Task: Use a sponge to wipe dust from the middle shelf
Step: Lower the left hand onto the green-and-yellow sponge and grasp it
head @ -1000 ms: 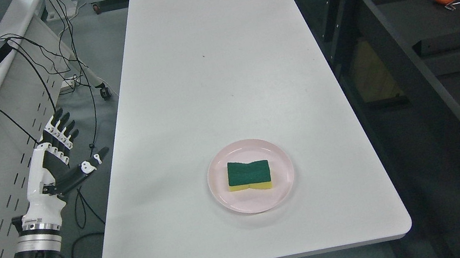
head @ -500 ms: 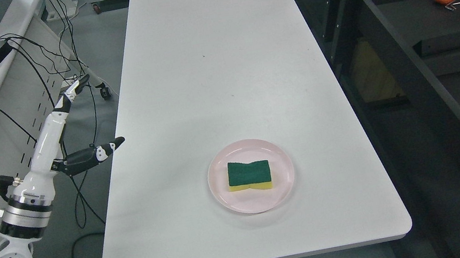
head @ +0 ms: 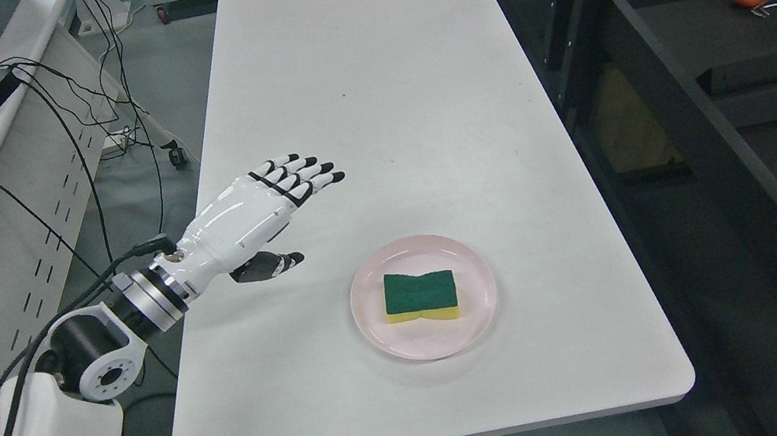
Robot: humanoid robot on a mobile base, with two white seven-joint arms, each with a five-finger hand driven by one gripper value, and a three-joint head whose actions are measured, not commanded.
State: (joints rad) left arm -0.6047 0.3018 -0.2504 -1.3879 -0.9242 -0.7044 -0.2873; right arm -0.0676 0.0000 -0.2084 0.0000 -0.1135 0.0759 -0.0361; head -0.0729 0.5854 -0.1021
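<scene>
Reaching in from about eight o'clock, the left hand (head: 266,203) hangs above the tabletop (head: 362,71) with fingers stretched flat and nothing held. At its four o'clock, well apart, the sponge (head: 420,296) lies green side up on the pink plate (head: 473,267), untouched. The dark shelf (head: 766,47) stands at three o'clock. Judging by this, pickup and all wiping remain. Half a second earlier the hand was beside the tabletop's left edge; now it is over it.

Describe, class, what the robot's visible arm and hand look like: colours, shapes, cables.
The left hand has glossy white shells with black joints and fingertips, and a dark thumb. A ribbed silver wrist ring joins a black-and-white round joint, then a bulky white forearm. Black cables run alongside the arm.
</scene>
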